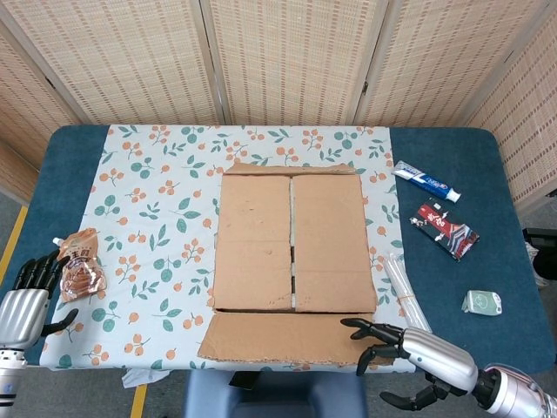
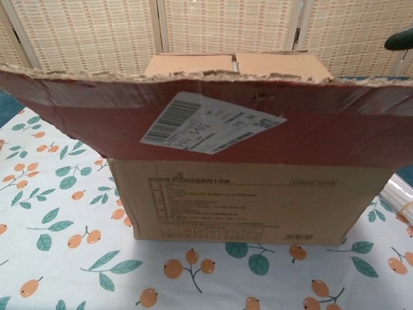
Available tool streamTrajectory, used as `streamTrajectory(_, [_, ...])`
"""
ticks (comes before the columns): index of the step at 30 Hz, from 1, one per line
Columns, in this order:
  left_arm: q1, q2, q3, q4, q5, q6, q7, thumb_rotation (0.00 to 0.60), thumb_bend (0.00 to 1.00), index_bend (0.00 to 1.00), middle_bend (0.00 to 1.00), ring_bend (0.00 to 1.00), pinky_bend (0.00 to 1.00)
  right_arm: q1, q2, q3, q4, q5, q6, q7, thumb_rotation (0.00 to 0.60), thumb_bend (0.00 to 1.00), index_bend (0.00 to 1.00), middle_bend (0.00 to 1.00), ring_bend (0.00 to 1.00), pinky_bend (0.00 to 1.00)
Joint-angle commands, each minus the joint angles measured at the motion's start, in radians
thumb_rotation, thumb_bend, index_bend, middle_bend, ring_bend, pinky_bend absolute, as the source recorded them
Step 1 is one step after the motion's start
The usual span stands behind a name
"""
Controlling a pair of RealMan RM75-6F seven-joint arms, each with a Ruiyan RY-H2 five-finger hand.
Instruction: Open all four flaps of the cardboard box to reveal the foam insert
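The cardboard box (image 1: 291, 239) stands mid-table. Its left and right top flaps (image 1: 254, 239) lie shut, and a thin gap between them shows a sliver of white. The front flap (image 1: 278, 338) is folded out flat toward me; in the chest view this front flap (image 2: 206, 123) shows red tape and a white label above the box's front wall (image 2: 251, 200). My right hand (image 1: 409, 357) has its fingers spread, and the fingertips (image 1: 361, 329) hover above the flap's right end. A dark fingertip (image 2: 400, 39) shows at the chest view's top right. My left hand (image 1: 30, 292) hangs empty at the lower left.
A brown snack bag (image 1: 78, 263) lies beside my left hand. Right of the box are a toothpaste tube (image 1: 426, 181), a red-black packet (image 1: 446, 230), a clear tube bundle (image 1: 405, 287) and a small green-white item (image 1: 482, 302). A floral cloth (image 1: 157, 200) covers the table.
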Motion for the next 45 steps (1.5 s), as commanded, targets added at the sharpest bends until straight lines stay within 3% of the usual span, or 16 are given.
streamTrajectory(1, [0.0,0.0,0.0,0.0,0.0,0.0,0.0,0.6,0.3,0.01,0.0,0.0,0.0,0.001,0.009,-0.005,-0.003,-0.019,0.013,-0.006,0.6,0.42,0.08,0.0,0.13,0.13])
streamTrajectory(13, [0.0,-0.001,0.001,-0.003,0.002,0.001,0.009,0.6,0.3,0.01,0.0,0.0,0.0,-0.071,0.105,-0.045,-0.021,-0.143,0.163,-0.101,0.6,0.42,0.02,0.0,0.1,0.12])
streamTrajectory(21, [-0.001,-0.001,0.002,-0.004,0.001,-0.002,0.009,0.6,0.3,0.01,0.0,0.0,0.0,-0.076,0.099,-0.003,-0.039,-0.053,0.109,-0.171,0.6,0.42,0.02,0.0,0.1,0.1])
streamTrajectory(26, [-0.001,0.001,0.002,-0.003,0.003,-0.001,0.003,0.6,0.3,0.01,0.0,0.0,0.0,-0.044,0.077,0.088,-0.074,0.083,0.014,-0.306,0.6,0.42,0.09,0.0,0.1,0.09])
streamTrajectory(33, [-0.002,0.003,0.003,-0.002,0.004,-0.005,-0.005,0.6,0.3,0.01,0.0,0.0,0.0,0.026,-0.007,0.29,-0.118,0.318,-0.188,-0.812,0.591,0.44,0.28,0.0,0.07,0.0])
streamTrajectory(38, [-0.001,0.007,0.004,-0.003,0.008,-0.002,-0.02,0.6,0.3,0.01,0.0,0.0,0.0,0.118,-0.072,0.405,-0.161,0.497,-0.365,-1.079,0.431,0.54,0.34,0.0,0.03,0.0])
streamTrajectory(45, [-0.001,0.015,0.008,-0.001,0.016,-0.002,-0.044,0.6,0.3,0.01,0.0,0.0,0.0,0.235,-0.195,0.492,-0.15,0.707,-0.535,-1.351,0.318,0.55,0.41,0.0,0.01,0.0])
